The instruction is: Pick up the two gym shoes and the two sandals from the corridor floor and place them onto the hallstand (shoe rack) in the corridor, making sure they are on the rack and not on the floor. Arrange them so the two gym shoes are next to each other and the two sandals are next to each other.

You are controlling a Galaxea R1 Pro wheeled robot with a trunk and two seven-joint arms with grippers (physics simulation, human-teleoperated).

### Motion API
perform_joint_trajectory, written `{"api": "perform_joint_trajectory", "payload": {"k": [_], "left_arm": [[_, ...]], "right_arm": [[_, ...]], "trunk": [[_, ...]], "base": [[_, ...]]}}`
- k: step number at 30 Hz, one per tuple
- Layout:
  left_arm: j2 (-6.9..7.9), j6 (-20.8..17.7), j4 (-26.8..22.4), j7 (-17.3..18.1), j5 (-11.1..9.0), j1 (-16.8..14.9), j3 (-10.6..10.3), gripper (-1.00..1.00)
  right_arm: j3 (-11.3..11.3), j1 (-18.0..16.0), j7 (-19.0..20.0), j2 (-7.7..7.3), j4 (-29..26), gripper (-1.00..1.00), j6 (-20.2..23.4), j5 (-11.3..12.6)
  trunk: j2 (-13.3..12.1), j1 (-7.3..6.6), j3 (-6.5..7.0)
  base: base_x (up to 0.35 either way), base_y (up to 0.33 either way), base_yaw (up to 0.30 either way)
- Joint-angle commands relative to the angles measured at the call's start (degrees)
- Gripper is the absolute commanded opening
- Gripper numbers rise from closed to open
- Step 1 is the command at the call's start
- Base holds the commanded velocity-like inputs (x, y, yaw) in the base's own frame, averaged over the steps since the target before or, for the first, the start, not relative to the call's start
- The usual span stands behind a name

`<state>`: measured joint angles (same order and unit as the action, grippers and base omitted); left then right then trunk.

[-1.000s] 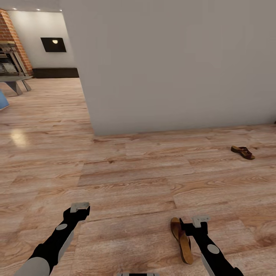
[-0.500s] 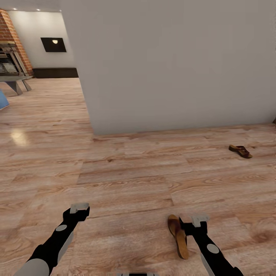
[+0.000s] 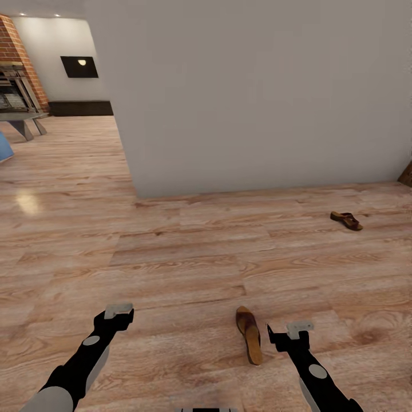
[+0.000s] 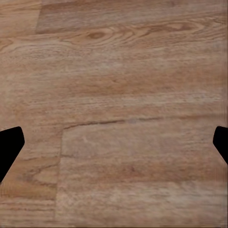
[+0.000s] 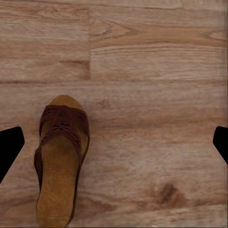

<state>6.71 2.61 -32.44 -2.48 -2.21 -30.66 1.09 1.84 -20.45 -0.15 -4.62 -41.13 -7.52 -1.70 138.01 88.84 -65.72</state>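
Approaching near sandal (image 3: 249, 333) on floor (image 3: 171, 257), just beside right gripper (image 3: 290, 333); far sandal (image 3: 346, 220) well apart. Both grippers, left (image 3: 118, 313) too, wide open, empty. Centre the jaws over its strap before lowering.

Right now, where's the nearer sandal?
In the head view the nearer sandal lies flat on the corridor floor, low and right of centre, just left of the right gripper, untouched.
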Motion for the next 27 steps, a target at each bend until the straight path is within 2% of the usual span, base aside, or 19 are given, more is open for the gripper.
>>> {"api": "perform_joint_trajectory", "payload": {"k": [1, 7, 10, 11, 14, 15, 19, 20, 24, 25, 27], "left_arm": [[0.0, 0.15, 0.02, -0.12, -0.24, -0.02, -0.07, 1.0], [-0.08, 0.15, -0.03, -0.02, -0.23, -0.08, -0.06, 1.0], [-0.08, -1.43, -0.08, 0.03, -0.27, -0.8, 0.02, 1.0], [-0.01, -4.29, -0.69, 0.09, -0.35, -1.87, 0.04, 1.0], [0.07, -7.91, -1.52, 0.18, -0.43, -3.98, 0.05, 1.0], [0.14, -10.31, -1.97, 0.22, -0.46, -5.61, 0.07, 1.0], [0.39, -14.28, -2.46, 0.3, -0.57, -9.05, 0.16, 1.0], [0.49, -15.7, -2.52, 0.33, -0.65, -10.94, 0.18, 1.0], [0.54, -17.54, -2.25, 0.34, -0.69, -14.65, 0.21, 1.0], [0.46, -19.36, -1.88, 0.32, -0.63, -16.82, 0.19, 1.0], [0.41, -21.21, -1.61, 0.31, -0.59, -18.27, 0.14, 1.0]], "right_arm": [[0.11, -0.03, -0.02, -0.04, 0.05, 1.0, -0.13, -0.18], [0.02, -0.03, -0.02, -0.04, -0.08, 1.0, -0.02, -0.18], [-0.05, -0.03, -0.02, -0.07, -0.12, 1.0, 0.09, -0.16], [-0.11, -0.04, -0.07, -0.1, -0.08, 1.0, 0.24, -0.2], [-0.18, -0.08, -0.13, -0.11, -0.19, 1.0, 0.92, -0.17], [-0.19, -0.14, -0.16, -0.12, -0.31, 1.0, 1.92, -0.16], [-0.18, -0.7, -0.21, -0.1, -0.44, 1.0, 5.22, -0.12], [-0.18, -1.47, -0.24, -0.09, -0.48, 1.0, 7.29, -0.1], [-0.19, -3.9, -0.27, -0.09, -0.46, 1.0, 11.03, -0.07], [-0.22, -6.06, -0.24, -0.1, -0.41, 1.0, 12.79, -0.04], [-0.23, -7.51, -0.26, -0.11, -0.44, 1.0, 13.96, -0.01]], "trunk": [[0.02, -0.03, -0.04], [0.02, -0.03, -0.04], [0.02, -0.03, -0.04], [0.02, -0.03, -0.04], [0.02, -0.03, -0.04], [0.02, -0.03, -0.04], [0.02, -0.03, -0.04], [0.02, -0.03, -0.04], [0.02, -0.03, -0.04], [0.02, -0.03, -0.04], [0.02, -0.03, -0.04]], "base": [[-0.114, -0.08, 0.0], [-0.054, -0.038, 0.0], [-0.008, -0.006, 0.0], [-0.003, -0.002, 0.0], [-0.002, -0.001, 0.0], [-0.001, -0.001, 0.0], [0.0, 0.0, 0.0], [0.0, 0.0, 0.0], [0.0, 0.0, 0.0], [0.0, 0.0, 0.0], [0.0, 0.0, 0.0]]}}
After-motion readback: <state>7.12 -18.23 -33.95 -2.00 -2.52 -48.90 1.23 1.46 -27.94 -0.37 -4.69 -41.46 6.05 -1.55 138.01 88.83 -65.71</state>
